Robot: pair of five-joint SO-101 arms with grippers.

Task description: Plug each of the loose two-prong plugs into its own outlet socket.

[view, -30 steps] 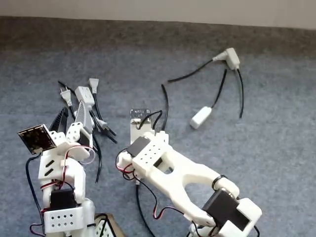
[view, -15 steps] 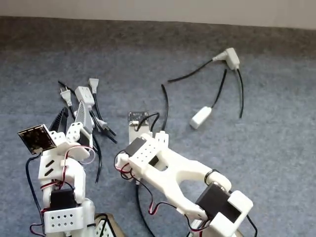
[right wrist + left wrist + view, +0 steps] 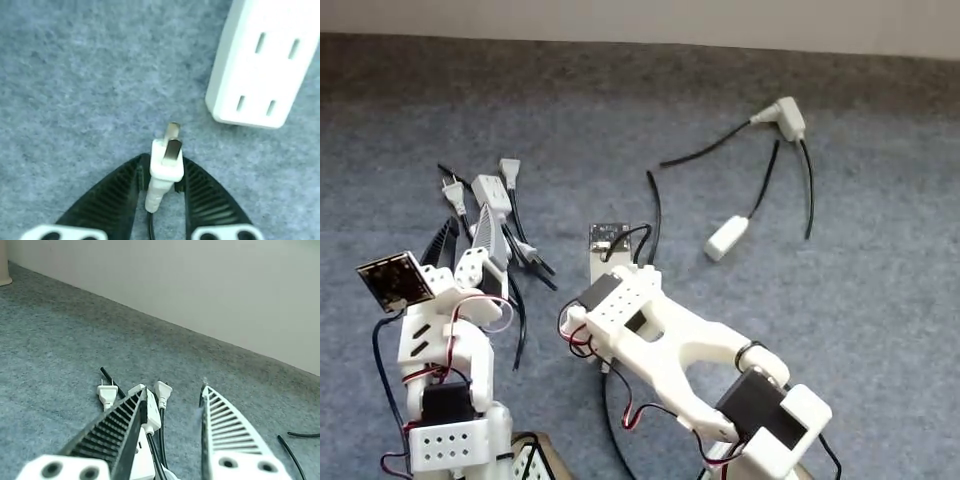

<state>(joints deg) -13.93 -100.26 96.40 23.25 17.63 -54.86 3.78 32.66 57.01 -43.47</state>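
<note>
Insertion step, approach phase, nothing seated yet. Holding plug point(image 3: 167, 155) in right gripper point(image 3: 165, 166), mid-table, low over carpet point(image 3: 620, 120); closed tight on the plug body, prongs point(image 3: 173, 136) sticking out past the fingertips.

Facing outlet point(image 3: 260, 65) just beyond the prongs: near, not touching, off the prong line. Two slot pairs visible, all free.

Next, as a guess: swing across to the outlet, roll the wrist to square the prongs with one slot pair, then push straight in. Expect the outlet to slide on carpet under the push, so probably worth bracing it with the other arm.

Nothing in left gripper point(image 3: 175, 390): part open, at the left, over loose plug point(image 3: 106, 392) and second plug point(image 3: 163, 389), both lying unplugged.

No readable brand, label or writing on plug or outlet, just plain white plastic.
</note>
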